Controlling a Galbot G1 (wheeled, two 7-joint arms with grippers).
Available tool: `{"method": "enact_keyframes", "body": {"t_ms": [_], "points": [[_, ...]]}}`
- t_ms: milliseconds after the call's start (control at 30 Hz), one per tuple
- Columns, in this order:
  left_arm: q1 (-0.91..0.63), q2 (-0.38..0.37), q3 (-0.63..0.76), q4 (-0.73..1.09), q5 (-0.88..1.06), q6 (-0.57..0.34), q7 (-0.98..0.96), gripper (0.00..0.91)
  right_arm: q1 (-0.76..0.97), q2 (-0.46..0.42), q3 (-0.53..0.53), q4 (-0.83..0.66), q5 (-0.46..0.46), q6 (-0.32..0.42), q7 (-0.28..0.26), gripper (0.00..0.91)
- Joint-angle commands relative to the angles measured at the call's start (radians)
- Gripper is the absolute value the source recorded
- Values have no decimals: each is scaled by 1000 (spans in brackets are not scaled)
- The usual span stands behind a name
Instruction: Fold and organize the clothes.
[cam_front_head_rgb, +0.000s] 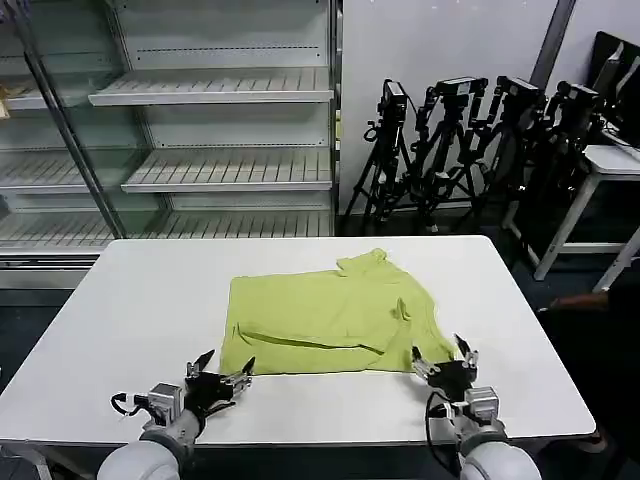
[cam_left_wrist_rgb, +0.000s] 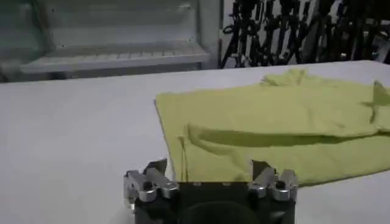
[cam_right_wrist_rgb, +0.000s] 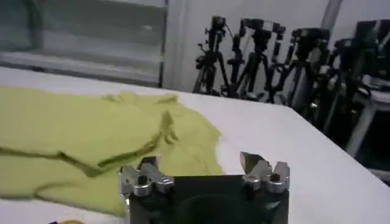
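The lime yellow-green shirt (cam_front_head_rgb: 325, 318) lies in the middle of the white surface (cam_front_head_rgb: 150, 300), a little below the centre of the head view. It is already partly folded: the body forms a rough rectangle, one layer is turned over along the near edge, and the collar pokes out at the upper right of the bundle. The right side is still lumpy and uneven, with a bunched flap near that corner, so the fold looks only partly done. No printed graphic or label shows on the upper side.

The left end effector (cam_front_head_rgb: 222, 378) sits low in the lower left of the head view, just off the shirt's near-left corner, its fingers apart and holding nothing. In the left wrist view the left end effector (cam_left_wrist_rgb: 210, 176) points at that same corner, with the cloth edge just beyond the fingertips. The right end effector (cam_front_head_rgb: 444, 358) is at the lower right, beside the shirt's near-right corner, also spread open and empty; the right wrist view shows the same (cam_right_wrist_rgb: 204, 173), with fabric just ahead of one finger.

By these pictures, the first folds are made, but a further fold and a tidying of the ragged right side seem to be left. Both arms appear placed to take the near corners.
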Motion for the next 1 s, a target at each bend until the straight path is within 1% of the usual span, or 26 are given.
{"method": "enact_keyframes", "body": {"t_ms": [33, 67, 133, 267, 533, 767, 867, 1000], "points": [[14, -13, 3, 23, 0, -3, -1, 20, -39, 3, 41, 0, 6, -25, 12, 766], [9, -16, 8, 28, 2, -7, -2, 20, -41, 3, 36, -5, 6, -32, 17, 373], [4, -18, 14, 33, 5, -11, -1, 20, -49, 4, 27, -3, 13, -38, 20, 10], [-6, -23, 23, 48, 1, -13, -1, 20, -57, 5, 16, 3, 58, -49, 28, 0], [8, -29, 16, 49, -30, -6, -1, 20, -65, 6, -4, 13, 60, -46, 25, 0], [39, -31, 3, 23, -39, -7, -1, 20, -106, 13, -14, 51, 37, -21, 16, 0], [73, -26, -18, -7, -39, -7, -3, 20, -149, 12, -14, 99, 14, -14, 13, 0], [163, -21, -75, -93, -53, 0, -12, 20, -226, 10, -8, 188, -12, -10, 13, 0]]}}
